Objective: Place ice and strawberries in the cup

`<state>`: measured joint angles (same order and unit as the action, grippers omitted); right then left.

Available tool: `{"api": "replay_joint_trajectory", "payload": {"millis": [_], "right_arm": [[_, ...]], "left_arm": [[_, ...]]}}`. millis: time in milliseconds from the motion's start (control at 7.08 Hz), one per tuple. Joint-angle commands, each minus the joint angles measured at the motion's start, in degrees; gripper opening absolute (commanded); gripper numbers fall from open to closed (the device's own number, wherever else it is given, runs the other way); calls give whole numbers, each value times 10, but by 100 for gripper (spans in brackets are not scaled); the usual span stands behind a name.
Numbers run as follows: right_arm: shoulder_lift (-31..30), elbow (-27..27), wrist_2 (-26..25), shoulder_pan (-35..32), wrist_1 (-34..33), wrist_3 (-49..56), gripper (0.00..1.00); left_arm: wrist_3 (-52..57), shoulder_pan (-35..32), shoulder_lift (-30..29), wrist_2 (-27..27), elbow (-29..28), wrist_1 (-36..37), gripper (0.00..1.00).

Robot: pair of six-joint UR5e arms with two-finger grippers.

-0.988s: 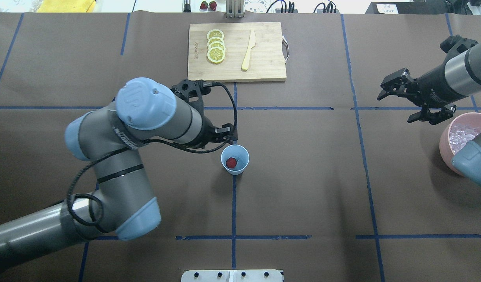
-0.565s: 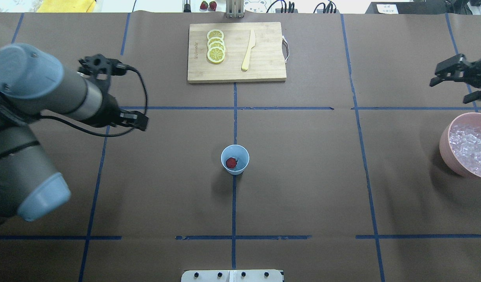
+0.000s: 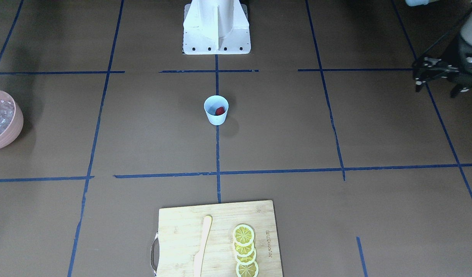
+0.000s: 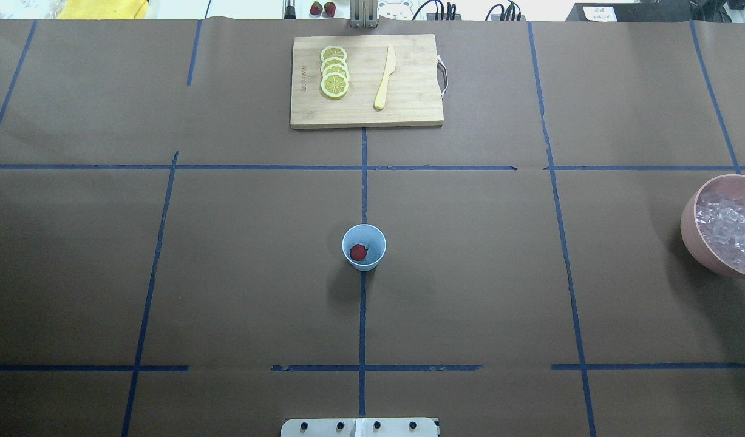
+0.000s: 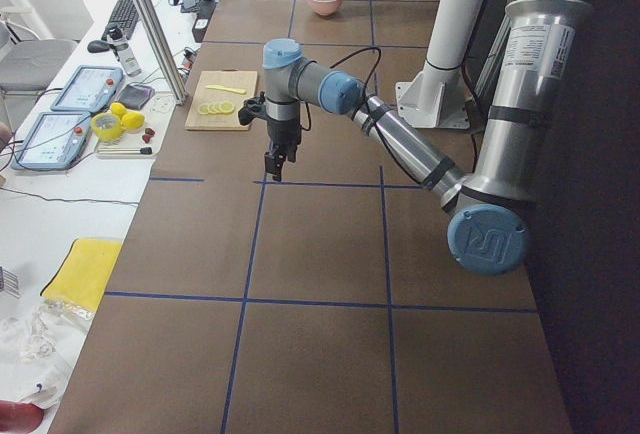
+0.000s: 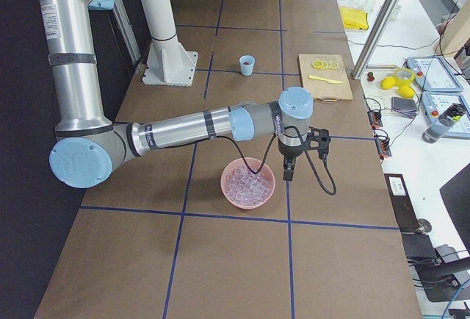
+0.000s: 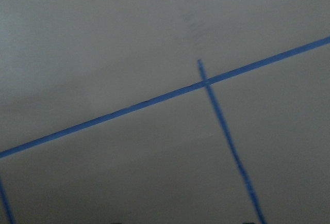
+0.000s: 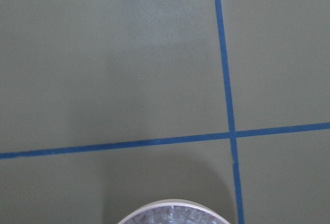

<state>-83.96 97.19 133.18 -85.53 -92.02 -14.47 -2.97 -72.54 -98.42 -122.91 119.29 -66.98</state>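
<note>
The pale blue cup [image 4: 363, 247] stands upright at the table's middle on a blue tape line, also in the front view [image 3: 216, 110]. One dark-red strawberry [image 4: 358, 252] lies inside it. Ice cubes [image 4: 729, 229] fill the pink bowl [image 4: 691, 233] at the right edge. Whether any ice lies in the cup I cannot tell. My left gripper [image 5: 272, 166] hangs fingers down over bare table far left of the cup. My right gripper [image 6: 287, 172] hangs beside the bowl's rim [image 6: 248, 184]. I cannot tell whether either gripper is open or shut.
A wooden cutting board [image 4: 408, 103] at the table's far side carries lemon slices [image 4: 334, 71] and a wooden knife [image 4: 384, 79]. Two spare strawberries [image 4: 322, 8] lie beyond the far edge. The robot's white base [image 3: 216, 27] stands behind the cup.
Both arms have pulled out of the overhead view, the left arm away from the cup to the left, the right arm to the right. Cup and strawberry have not moved.
</note>
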Motion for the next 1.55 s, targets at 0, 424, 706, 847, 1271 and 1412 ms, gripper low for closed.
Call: {"api": "replay_joint_trajectory", "payload": {"millis": [0, 424, 706, 847, 1271, 1412], "right_arm": [[4, -10, -12, -13, -86, 175, 100], [3, -9, -12, -15, -92, 176, 100], [3, -13, -10, -11, -91, 175, 100], [4, -27, -9, -7, -89, 175, 100], [5, -28, -9, 0, -88, 175, 100], [4, -26, -9, 0, -87, 175, 100]], "left_arm": [[154, -134, 53, -115, -69, 66, 100], [225, -166, 89, -172, -144, 67, 100], [178, -166, 98, -169, -136, 63, 100], [176, -166, 97, -156, -133, 62, 100], [177, -164, 97, -155, -132, 33, 100], [176, -164, 99, -156, -145, 15, 100]]}}
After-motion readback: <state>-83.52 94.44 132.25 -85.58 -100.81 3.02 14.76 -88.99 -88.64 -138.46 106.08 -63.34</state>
